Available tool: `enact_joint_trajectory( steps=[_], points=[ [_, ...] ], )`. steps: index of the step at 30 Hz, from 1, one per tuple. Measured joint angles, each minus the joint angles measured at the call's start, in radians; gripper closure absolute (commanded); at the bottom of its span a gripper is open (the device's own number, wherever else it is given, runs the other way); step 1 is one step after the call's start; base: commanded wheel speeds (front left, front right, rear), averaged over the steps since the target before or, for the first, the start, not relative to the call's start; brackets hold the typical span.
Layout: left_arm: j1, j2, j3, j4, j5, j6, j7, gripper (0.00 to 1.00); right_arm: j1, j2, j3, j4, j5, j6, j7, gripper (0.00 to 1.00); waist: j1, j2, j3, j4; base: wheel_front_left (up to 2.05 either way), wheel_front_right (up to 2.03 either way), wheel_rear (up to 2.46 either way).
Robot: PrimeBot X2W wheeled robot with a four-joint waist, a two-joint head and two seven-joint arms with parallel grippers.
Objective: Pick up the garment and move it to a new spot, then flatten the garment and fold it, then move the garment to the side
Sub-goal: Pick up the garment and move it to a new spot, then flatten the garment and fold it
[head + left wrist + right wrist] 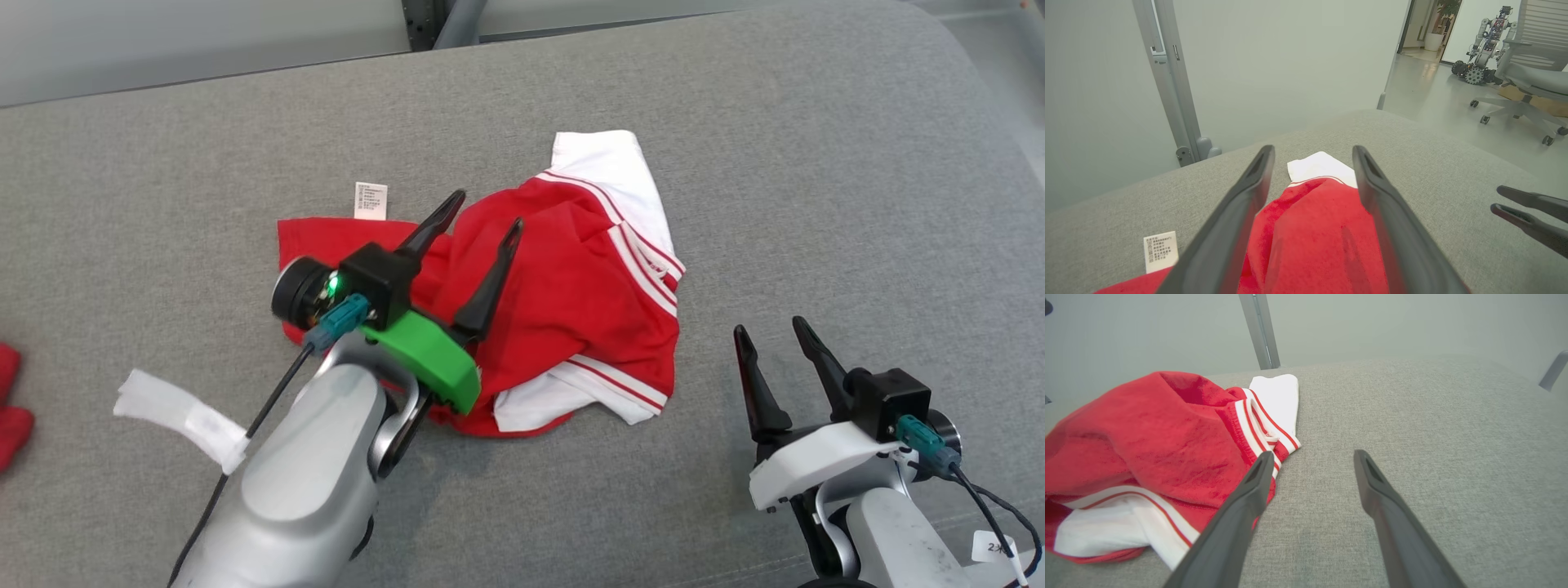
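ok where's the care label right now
Head view, left of centre: the care label lies on the grey cushion at the far edge of the red garment.

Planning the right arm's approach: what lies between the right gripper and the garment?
Bare grey cushion, as the head view shows, between the open right gripper and the garment.

left arm (pixel 302 482): we saw its pale forearm stretched up from the lower left, slanting to the right.
left gripper (pixel 486 209): we found it wide open, its fingers (pixel 488 287) spread and pointing up and right.
right gripper (pixel 769 327): we saw it low on the right, fingers parted, pointing up, holding nothing.
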Motion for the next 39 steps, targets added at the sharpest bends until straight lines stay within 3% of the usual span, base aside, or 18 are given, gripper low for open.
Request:
enact_joint_trajectory(
  steps=[10,22,31,39],
  points=[
    [0.287,0.001,0.320,-0.068,0.097,0.045,0.000,0.00,0.024,0.003,-0.009,-0.009,-0.003,0.000,0.000,0.00,0.0000,-0.0001,-0.057,-0.018,0.00,0.00,0.00],
    [0.570,-0.042,0.644,-0.201,0.206,0.039,-0.001,0.00,0.065,0.008,0.004,-0.009,-0.003,0.000,0.000,0.00,0.0000,-0.0001,-0.130,0.035,0.00,0.00,0.00],
    [0.682,-0.071,0.729,-0.274,0.273,0.025,0.000,0.00,0.089,0.006,-0.010,-0.012,-0.003,0.000,0.000,0.00,0.0000,-0.0002,-0.146,0.092,0.00,0.00,0.00],
    [0.691,-0.074,0.681,-0.278,0.261,0.017,0.000,0.00,0.085,-0.001,-0.021,-0.010,0.001,0.000,0.000,0.00,0.0000,-0.0001,-0.126,0.139,0.00,0.00,0.00]
  ],
)
